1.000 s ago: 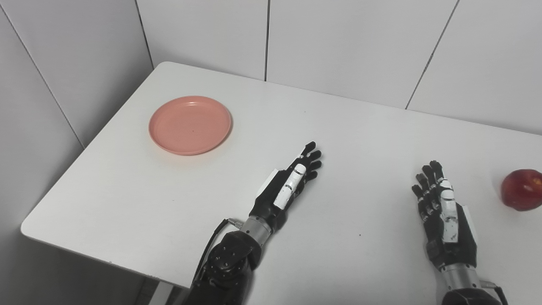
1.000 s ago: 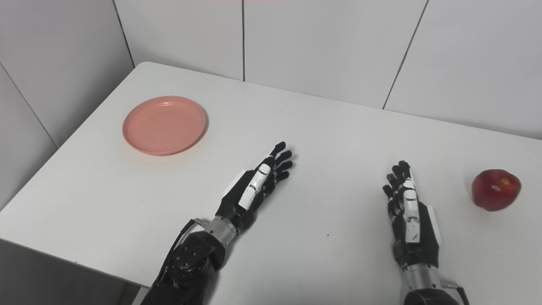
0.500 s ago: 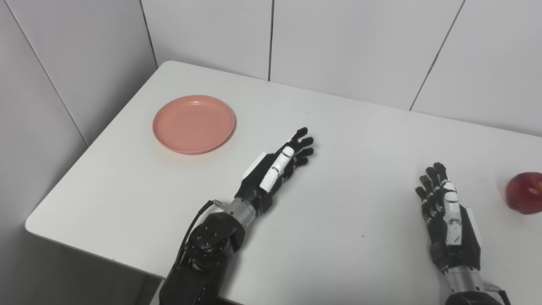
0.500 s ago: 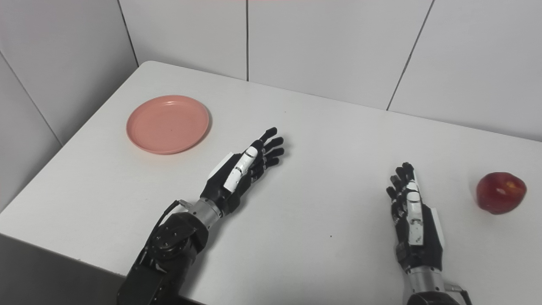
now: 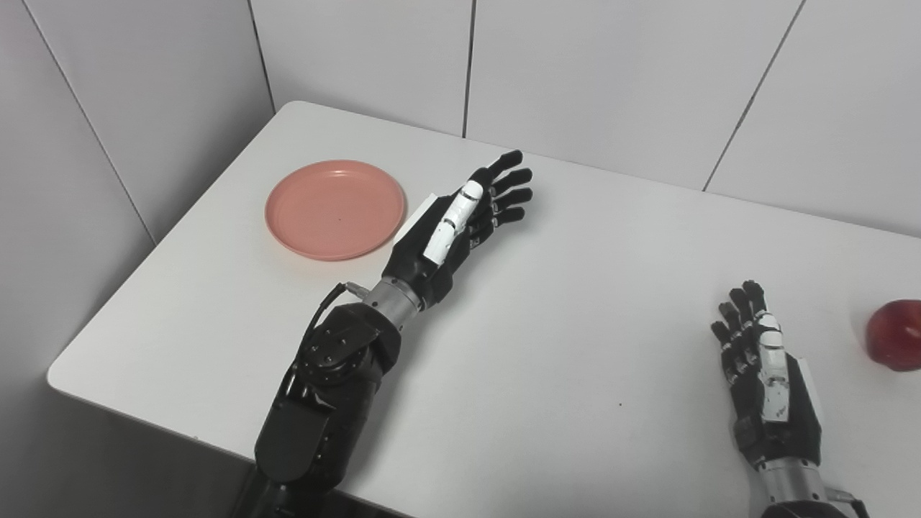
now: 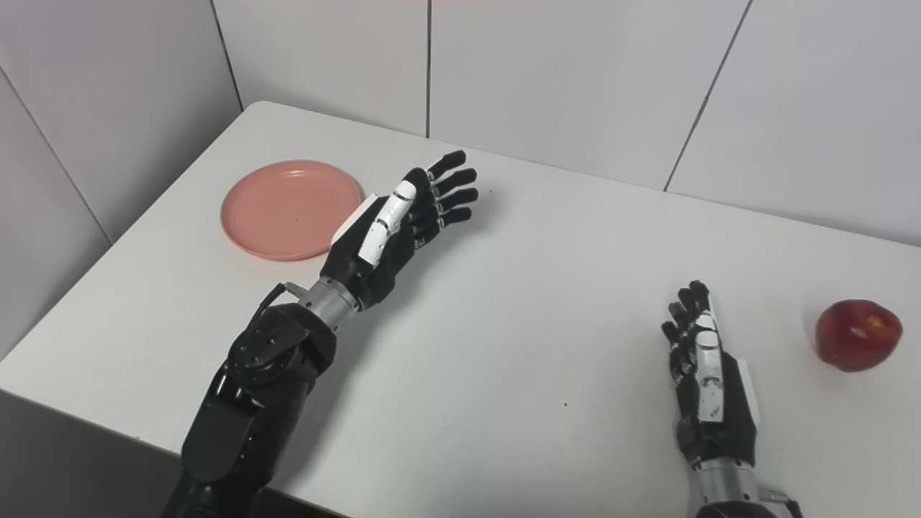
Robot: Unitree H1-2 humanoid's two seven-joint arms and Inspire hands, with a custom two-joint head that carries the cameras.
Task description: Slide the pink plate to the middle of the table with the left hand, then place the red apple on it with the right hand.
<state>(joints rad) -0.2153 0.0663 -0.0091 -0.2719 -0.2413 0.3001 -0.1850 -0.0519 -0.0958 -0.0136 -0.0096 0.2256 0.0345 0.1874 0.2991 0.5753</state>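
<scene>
The pink plate (image 5: 334, 208) lies empty on the white table (image 5: 575, 302) toward its far left corner. My left hand (image 5: 460, 223) hovers just right of the plate, raised above the table, open with fingers stretched toward the back wall and holding nothing. A red apple (image 6: 858, 335) sits near the table's right edge. At the near right my right hand (image 6: 701, 374) rests low over the table, open and empty, a good way left of the apple.
White wall panels (image 5: 590, 72) close in the table at the back and on the left. The table's near left edge (image 5: 144, 410) runs diagonally below the left forearm.
My left hand has risen and travelled away from me and leftward, ending beside the plate. The right hand stayed put. The camera shifted slightly.
</scene>
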